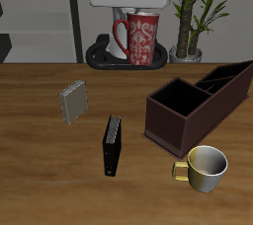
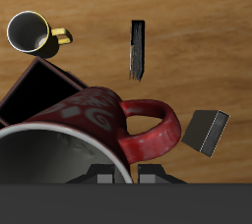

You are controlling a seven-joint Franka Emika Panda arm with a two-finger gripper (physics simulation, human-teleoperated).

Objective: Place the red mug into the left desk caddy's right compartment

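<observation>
Two books and yellow mug beside the left desk caddy — jaws pinching red mug aloft.

The worktop was evenly and softly lit from above, no shadows were cast beside the objects, no glare was seen, and both low-resolution renders were slightly blurred.

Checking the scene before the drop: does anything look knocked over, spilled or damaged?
Nothing stands out. The red mug hangs upright in the hand, above the table; the caddy and the yellow mug stand upright, nothing spilled.
</observation>
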